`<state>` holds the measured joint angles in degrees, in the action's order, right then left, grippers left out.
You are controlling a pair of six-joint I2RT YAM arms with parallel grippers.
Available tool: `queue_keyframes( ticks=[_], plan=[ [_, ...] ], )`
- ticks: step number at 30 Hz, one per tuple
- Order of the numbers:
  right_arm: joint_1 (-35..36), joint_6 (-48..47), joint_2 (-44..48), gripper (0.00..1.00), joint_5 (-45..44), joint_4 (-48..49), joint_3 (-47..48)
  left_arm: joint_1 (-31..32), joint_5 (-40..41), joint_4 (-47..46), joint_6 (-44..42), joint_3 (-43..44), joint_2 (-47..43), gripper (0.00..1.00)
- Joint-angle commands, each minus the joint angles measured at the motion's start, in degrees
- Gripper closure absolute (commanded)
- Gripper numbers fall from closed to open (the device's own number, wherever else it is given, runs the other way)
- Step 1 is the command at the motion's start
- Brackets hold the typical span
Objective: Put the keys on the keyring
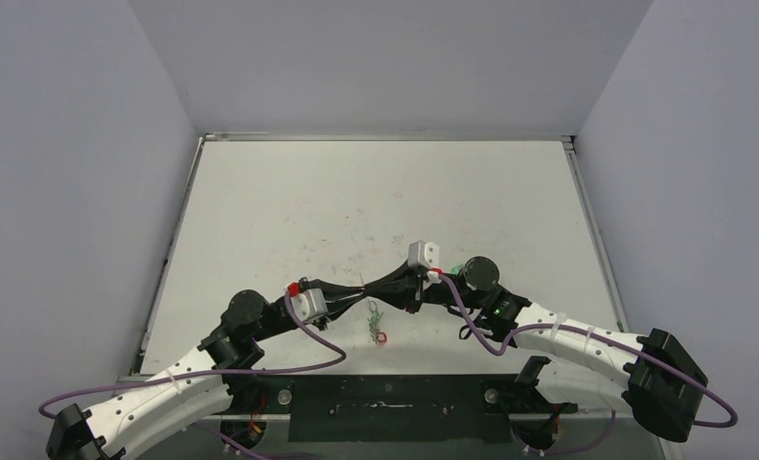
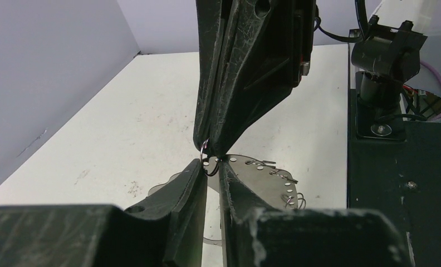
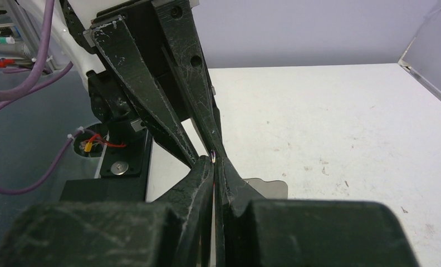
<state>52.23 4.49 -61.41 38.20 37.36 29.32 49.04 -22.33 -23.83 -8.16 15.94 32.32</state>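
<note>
In the left wrist view the keyring (image 2: 263,181) is a grey sheet-metal hoop with rim holes and wire loops, held above the table. My left gripper (image 2: 211,163) is shut on its rim. My right gripper (image 2: 211,146) comes level from the right, shut on a small wire loop (image 2: 205,148) at that rim. In the right wrist view the right gripper (image 3: 215,161) pinches that loop (image 3: 215,156), tip to tip with the left gripper (image 3: 208,156), with the keyring (image 3: 271,188) behind. In the top view both grippers meet, left (image 1: 362,291) and right (image 1: 378,286). Keys (image 1: 376,321) with a red tag (image 1: 381,337) and a greenish tag lie or hang just below them.
The white table (image 1: 376,201) has raised edges and grey walls on three sides. A black base plate (image 1: 385,407) with the arm mounts runs along the near edge. Purple cables (image 1: 309,359) loop beside both arms.
</note>
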Motion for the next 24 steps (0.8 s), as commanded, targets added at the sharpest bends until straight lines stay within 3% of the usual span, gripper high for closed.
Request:
queue_keyframes(
  ticks=[1, 6, 10, 22, 24],
  plan=[
    [0.3, 0.6, 0.7, 1.00, 1.2, 4.8, 0.6, 0.2, 0.7, -5.2, 0.6, 0.6, -0.3, 0.88],
    [0.3, 0.3, 0.7, 1.00, 1.3, 4.1, 0.9, 0.2, 1.0, -5.3, 0.5, 0.7, -0.2, 0.89],
    [0.3, -0.1, 0.5, 1.00, 1.4, 2.9, 1.1, 0.2, 0.6, -5.7, 0.7, 0.6, -0.3, 1.00],
    [0.3, -1.7, 0.5, 1.00, 1.3, -0.4, 1.9, 0.2, 2.1, -5.2, 1.7, 0.7, -1.1, 1.00],
    [0.3, -1.6, 0.4, 1.00, 1.6, -0.3, 2.0, 0.2, 2.7, -5.2, 1.7, 0.7, -0.9, 0.93]
  ],
)
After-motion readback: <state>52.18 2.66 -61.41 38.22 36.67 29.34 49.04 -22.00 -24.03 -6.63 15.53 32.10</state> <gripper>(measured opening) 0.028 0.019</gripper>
